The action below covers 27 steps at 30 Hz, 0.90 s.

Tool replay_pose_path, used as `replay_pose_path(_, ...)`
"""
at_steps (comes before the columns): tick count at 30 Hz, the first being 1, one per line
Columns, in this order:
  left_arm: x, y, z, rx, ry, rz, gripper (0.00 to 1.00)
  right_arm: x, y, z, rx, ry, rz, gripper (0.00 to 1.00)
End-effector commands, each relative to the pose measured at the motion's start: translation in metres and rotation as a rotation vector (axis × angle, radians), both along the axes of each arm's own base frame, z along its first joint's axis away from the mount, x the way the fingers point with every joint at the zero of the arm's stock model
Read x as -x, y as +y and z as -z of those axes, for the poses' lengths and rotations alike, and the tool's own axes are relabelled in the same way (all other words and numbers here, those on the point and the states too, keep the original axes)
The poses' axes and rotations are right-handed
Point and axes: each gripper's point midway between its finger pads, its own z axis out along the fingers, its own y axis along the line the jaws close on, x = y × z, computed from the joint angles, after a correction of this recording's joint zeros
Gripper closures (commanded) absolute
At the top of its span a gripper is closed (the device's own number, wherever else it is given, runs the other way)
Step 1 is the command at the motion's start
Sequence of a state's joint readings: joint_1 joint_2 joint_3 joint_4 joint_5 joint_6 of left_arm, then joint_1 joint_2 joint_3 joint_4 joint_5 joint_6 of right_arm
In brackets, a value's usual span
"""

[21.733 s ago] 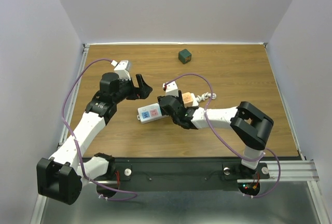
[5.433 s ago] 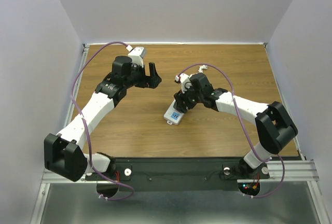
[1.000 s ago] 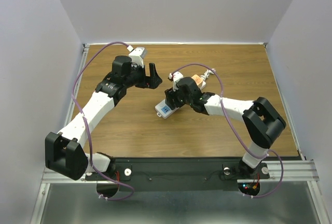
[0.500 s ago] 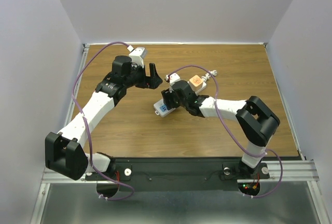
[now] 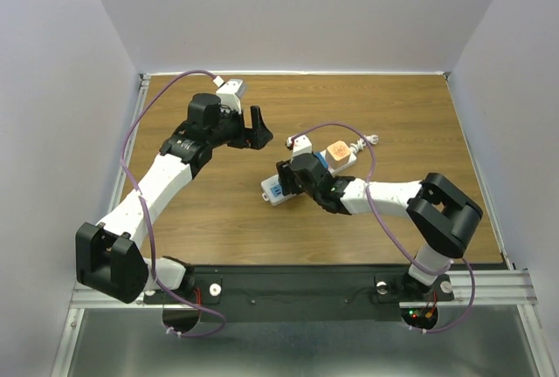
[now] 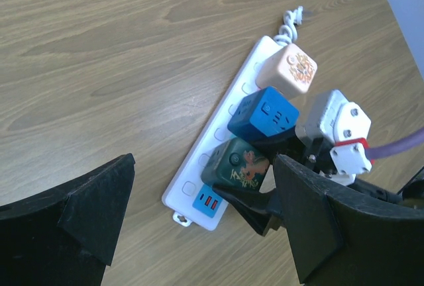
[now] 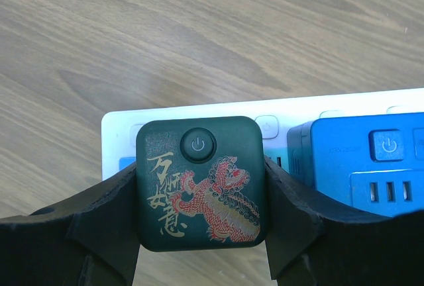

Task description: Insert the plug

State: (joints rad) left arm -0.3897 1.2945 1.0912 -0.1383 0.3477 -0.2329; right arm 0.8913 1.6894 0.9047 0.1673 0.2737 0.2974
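Note:
A white power strip (image 5: pixel 272 194) lies mid-table, also seen in the left wrist view (image 6: pixel 213 142) and the right wrist view (image 7: pixel 159 115). My right gripper (image 5: pixel 293 178) is shut on a dark green plug with a red dragon print (image 7: pixel 202 183). It holds the plug on the strip's end socket, right beside a blue plug (image 7: pixel 361 160). The left wrist view shows the green plug (image 6: pixel 236 164) level with the blue plug (image 6: pixel 265 114) and a beige plug (image 6: pixel 291 69). My left gripper (image 5: pixel 260 128) hangs open and empty above the table, behind the strip.
The strip's short white coiled cord (image 5: pixel 367 141) trails toward the right. A blue USB panel (image 6: pixel 209 202) marks the strip's near end. My right arm's purple cable (image 5: pixel 349 133) loops over the strip.
My right gripper has shifted a little toward the near edge with the green plug, and the strip has swung with it. The left arm has also moved.

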Motion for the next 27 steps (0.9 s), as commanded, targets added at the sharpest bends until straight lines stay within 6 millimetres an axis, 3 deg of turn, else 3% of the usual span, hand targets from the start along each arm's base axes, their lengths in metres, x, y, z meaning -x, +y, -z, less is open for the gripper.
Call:
replay_pose_path(1,-0.003,0.000,-0.030,0.038,-0.089,0.011,0.04,0.094,-0.070,0.116,0.321,0.371,0.082,1.00)
replay_pose_path(6,-0.005,0.001,-0.029,0.036,-0.087,0.006,0.04,0.073,-0.059,0.116,0.347,0.313,0.094,1.00)
replay_pose_path(8,-0.005,0.001,-0.028,0.035,-0.086,0.007,0.04,0.050,-0.044,0.103,0.344,0.250,0.089,1.00)
replay_pose_path(11,-0.006,0.004,-0.028,0.031,-0.088,-0.001,0.04,0.027,-0.032,0.102,0.342,0.214,0.105,1.00)
replay_pose_path(13,-0.006,0.005,-0.029,0.030,-0.092,-0.007,0.04,0.021,-0.030,0.106,0.338,0.209,0.124,1.00)
replay_pose_path(16,-0.006,0.007,-0.030,0.027,-0.096,-0.013,0.04,0.027,-0.032,0.108,0.309,0.220,0.164,1.00)
replay_pose_path(27,-0.006,0.011,-0.037,0.045,-0.113,-0.023,0.04,0.080,-0.067,0.148,0.485,0.293,0.175,1.00)
